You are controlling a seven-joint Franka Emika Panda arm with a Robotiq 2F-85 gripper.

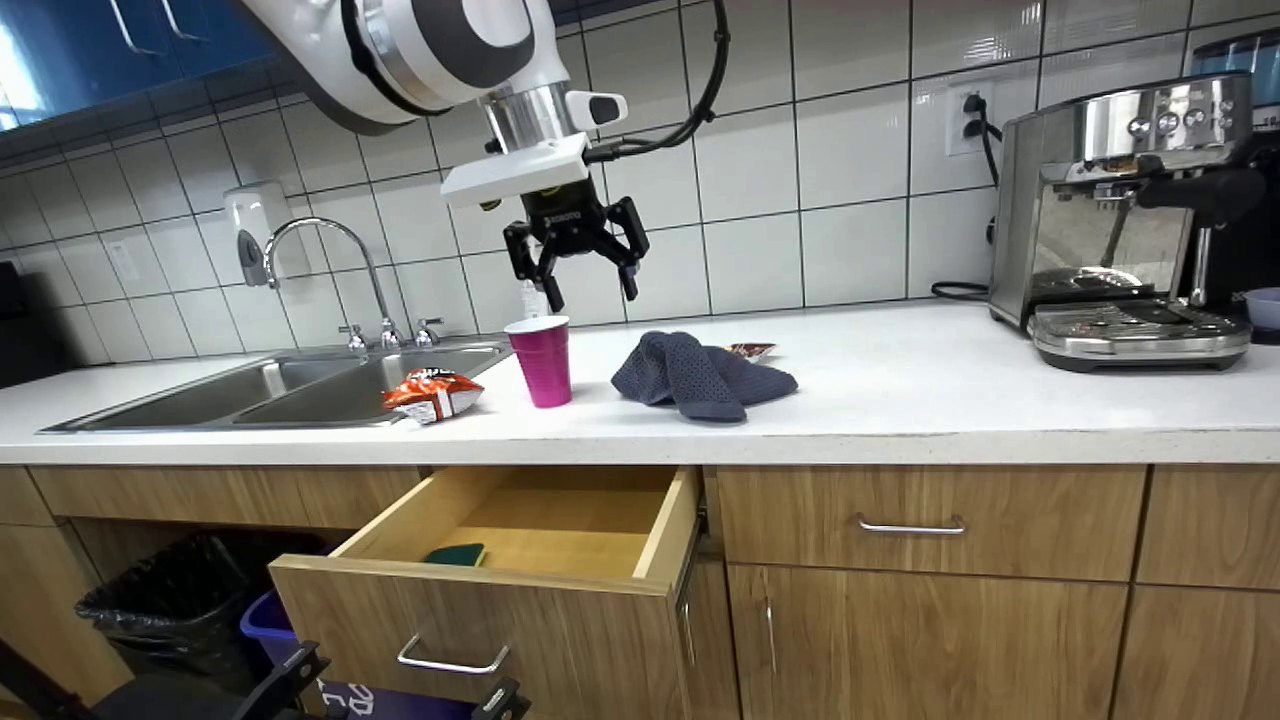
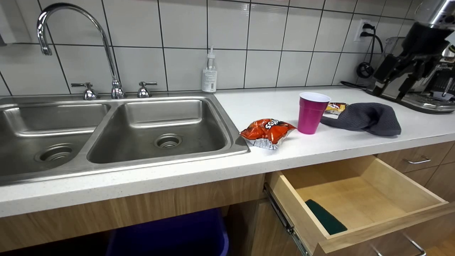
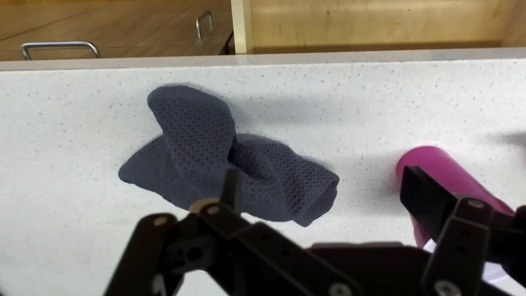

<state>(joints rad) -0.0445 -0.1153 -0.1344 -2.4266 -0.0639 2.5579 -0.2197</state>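
Note:
My gripper (image 1: 593, 298) is open and empty, above the counter; it also shows in an exterior view (image 2: 390, 93) and in the wrist view (image 3: 323, 183). A crumpled dark grey cloth (image 1: 700, 375) lies on the counter below it and shows in the wrist view (image 3: 197, 139). An upright magenta cup (image 1: 543, 365) with a white inside stands beside the cloth, partly hidden by a finger in the wrist view (image 3: 427, 160). An orange-red snack bag (image 2: 268, 132) lies between the cup and the sink. A smaller yellow packet (image 2: 335, 107) lies behind the cloth, partly hidden.
An open wooden drawer (image 1: 480, 610) below the counter holds a dark green sponge-like thing (image 2: 325, 217). A double sink (image 2: 167, 156) with a tall faucet (image 1: 370, 260) is beside the snack bag. A clear pump bottle (image 2: 209, 76) stands by the wall. A coffee machine (image 1: 1130, 230) stands farther along.

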